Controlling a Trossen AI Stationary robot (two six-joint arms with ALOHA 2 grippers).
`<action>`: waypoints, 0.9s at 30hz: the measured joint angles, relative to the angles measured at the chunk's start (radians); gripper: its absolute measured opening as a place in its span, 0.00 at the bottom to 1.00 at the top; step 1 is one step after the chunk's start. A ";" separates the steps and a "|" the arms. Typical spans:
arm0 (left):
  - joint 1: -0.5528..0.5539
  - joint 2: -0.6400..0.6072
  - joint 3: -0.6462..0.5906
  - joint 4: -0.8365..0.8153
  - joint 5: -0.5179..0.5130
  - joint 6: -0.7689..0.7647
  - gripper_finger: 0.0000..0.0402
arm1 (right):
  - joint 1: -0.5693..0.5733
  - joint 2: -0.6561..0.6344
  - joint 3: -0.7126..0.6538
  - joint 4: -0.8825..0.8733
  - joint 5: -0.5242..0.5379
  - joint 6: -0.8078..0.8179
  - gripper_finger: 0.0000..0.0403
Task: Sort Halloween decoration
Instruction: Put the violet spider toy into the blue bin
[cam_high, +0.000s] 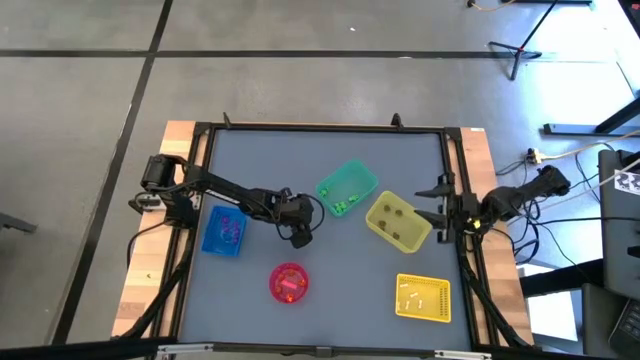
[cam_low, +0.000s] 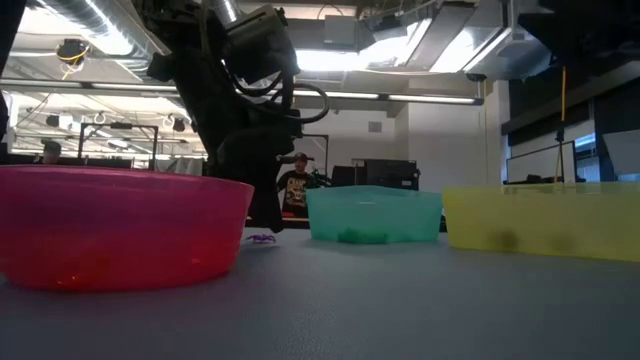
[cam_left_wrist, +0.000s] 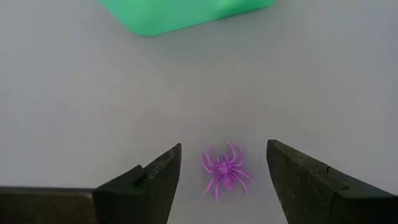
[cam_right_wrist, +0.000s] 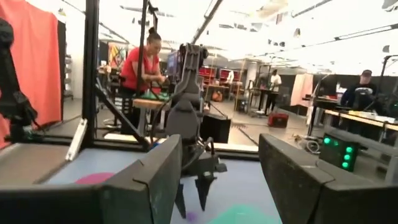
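One purple spider (cam_left_wrist: 222, 172) lies flat on the bare grey table (cam_high: 330, 180), apart from all five containers, its body's long axis running roughly from 1 to 7 o'clock in the left wrist view. The left gripper (cam_left_wrist: 222, 180) hangs just over it, jaws wide apart with one on each side of the spider, touching and holding nothing. Around it sit four bins, blue (cam_high: 223, 232) at 9 o'clock, green (cam_high: 346, 189) at 2, and two yellow (cam_high: 397, 221) (cam_high: 423, 297) at 3 to 4, with one pink bowl (cam_high: 288, 282) at 6, while the right gripper (cam_high: 424, 212) waits spread and empty at the table's 3 o'clock edge.
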 joint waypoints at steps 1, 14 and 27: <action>0.000 0.000 0.000 0.000 0.000 0.000 0.55 | 0.000 0.006 -0.019 0.040 0.000 -0.011 0.53; 0.000 0.000 0.000 0.003 0.001 0.001 0.55 | -0.300 0.013 -0.097 0.074 -0.148 0.045 0.53; 0.000 0.000 0.000 0.003 0.001 0.000 0.55 | -0.366 -0.048 -0.097 -0.239 -0.218 0.127 0.53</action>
